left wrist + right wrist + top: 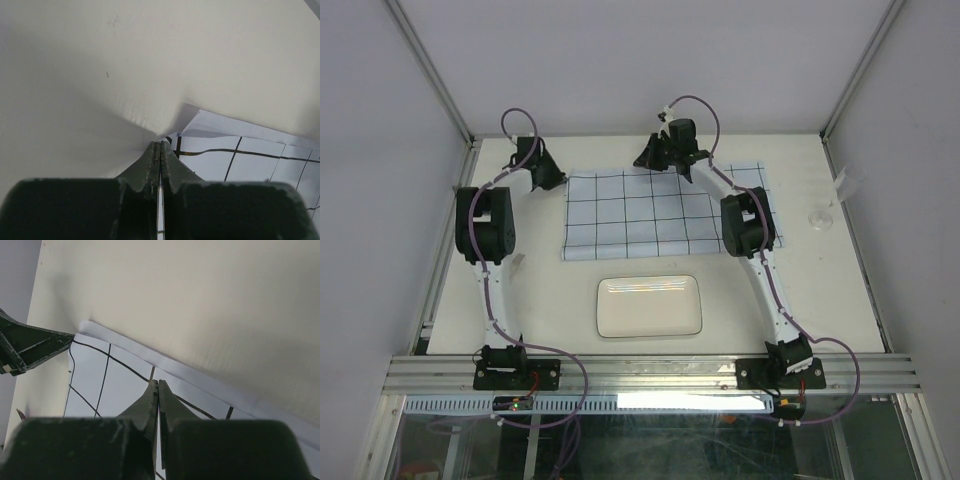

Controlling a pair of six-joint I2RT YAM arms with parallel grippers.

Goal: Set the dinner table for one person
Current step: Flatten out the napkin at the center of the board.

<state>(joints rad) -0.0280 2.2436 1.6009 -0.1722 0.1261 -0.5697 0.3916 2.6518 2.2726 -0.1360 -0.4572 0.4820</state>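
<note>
A pale-blue cloth (640,215) with dark grid lines lies spread on the far half of the dinner table (550,300). My left gripper (558,180) sits at the cloth's far left corner. In the left wrist view the jaws (161,143) are shut and the cloth (250,165) curls up into their tips. My right gripper (645,160) is at the cloth's far edge. It (158,382) is shut, tips down on the cloth (120,385) just inside the hem; a pinch does not show. A white rectangular plate (648,305) lies near of the cloth.
A small clear glass-like object (820,215) stands near the table's right edge. Aluminium rails (650,375) run along the near side by the arm bases. Grey walls close in the far side and both flanks. The left gripper (30,342) shows in the right wrist view.
</note>
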